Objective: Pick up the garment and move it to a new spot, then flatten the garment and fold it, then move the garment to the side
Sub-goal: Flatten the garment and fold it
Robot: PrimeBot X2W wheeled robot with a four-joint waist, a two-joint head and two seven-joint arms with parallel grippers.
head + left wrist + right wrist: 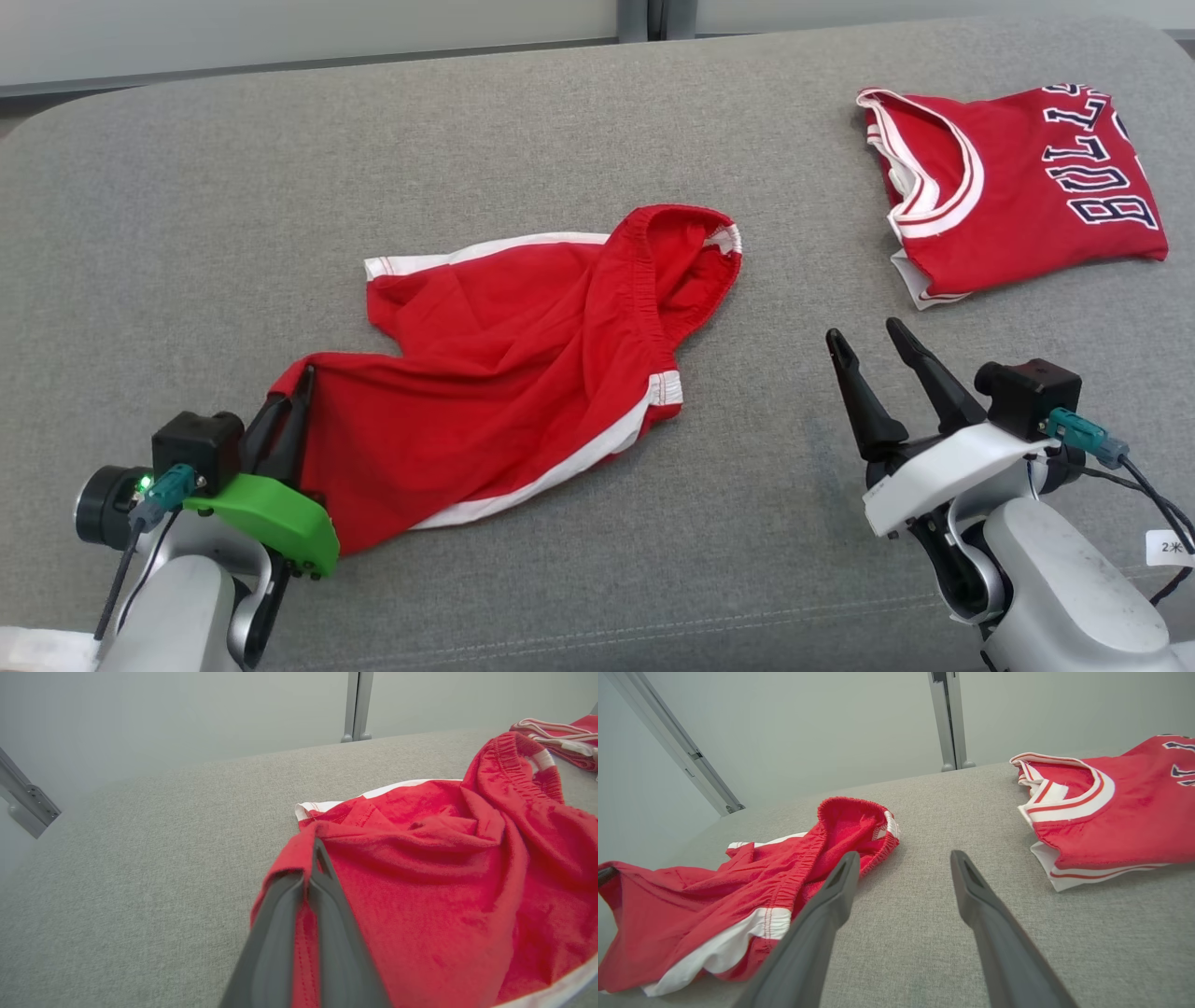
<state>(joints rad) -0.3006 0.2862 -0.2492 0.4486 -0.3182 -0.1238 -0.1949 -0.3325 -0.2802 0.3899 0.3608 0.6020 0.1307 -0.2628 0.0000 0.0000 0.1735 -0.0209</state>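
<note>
The grey padded surface [187, 187] spans the whole workspace. The garment in hand, a pair of red shorts [504, 373] with white trim, lies crumpled near its middle. Its elastic waistband [681, 233] stands up in a loop at the far right end. A red Bulls jersey [1018, 205] lies folded well apart at the far right, so that area looks taken.

The step in hand appears to be the flattening. The left gripper [297, 397] sits at the shorts' near-left corner with its jaws pressed fully together on a fold of the red cloth. The left wrist view shows fabric wrapped over and between the dark fingers [280, 933]. The pinch holds only an edge, so a slow, straight pull would suit it best. That lets the cloth spread across the upholstery rather than bunch up and slip out. The spot is well apart from the jersey, with bare surface all around for flattening.

The left forearm comes in low from the bottom left, its fingers angled up and slightly right, close to the surface. The right gripper [865, 331] is poised near the shorts' right side with its jaws spread wide and nothing between them. Its fingers point up the head view towards the gap between the two garments, ready to take the waistband end
</note>
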